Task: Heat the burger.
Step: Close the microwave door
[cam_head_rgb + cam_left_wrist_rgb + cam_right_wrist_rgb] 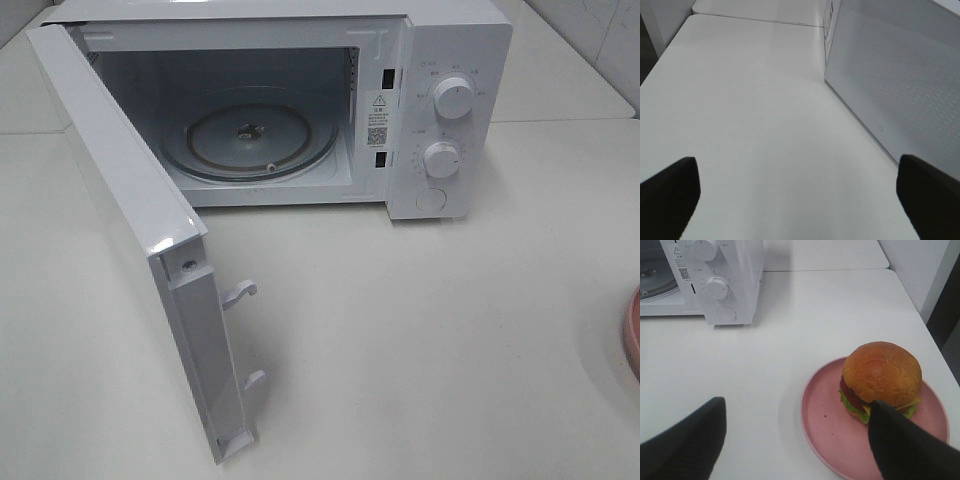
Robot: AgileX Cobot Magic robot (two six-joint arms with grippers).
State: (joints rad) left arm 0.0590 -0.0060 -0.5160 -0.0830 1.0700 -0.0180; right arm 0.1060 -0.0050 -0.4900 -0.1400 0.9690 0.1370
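The microwave point(300, 100) stands with its door point(140, 250) swung wide; inside lies a round glass turntable point(250, 140), bare, ringed and glossy; the cavity walls are smooth grey; two hooked latches stick out from the door's edge; two round knobs point(452, 98) and a round button sit on the right panel. The burger point(881, 380) sits on a pink plate point(825, 420), toward one side of it, on the white table point(420, 320) well apart from the microwave; its bun is domed, glossy golden-brown, over green lettuce and yellow cheese; the plate is flat, round, matte. The right gripper point(800, 435) hangs over the plate, jaws apart, one dark finger just beside the burger, nothing held; the left gripper point(800, 195) is spread wide over bare table beside the door's dotted mesh face.
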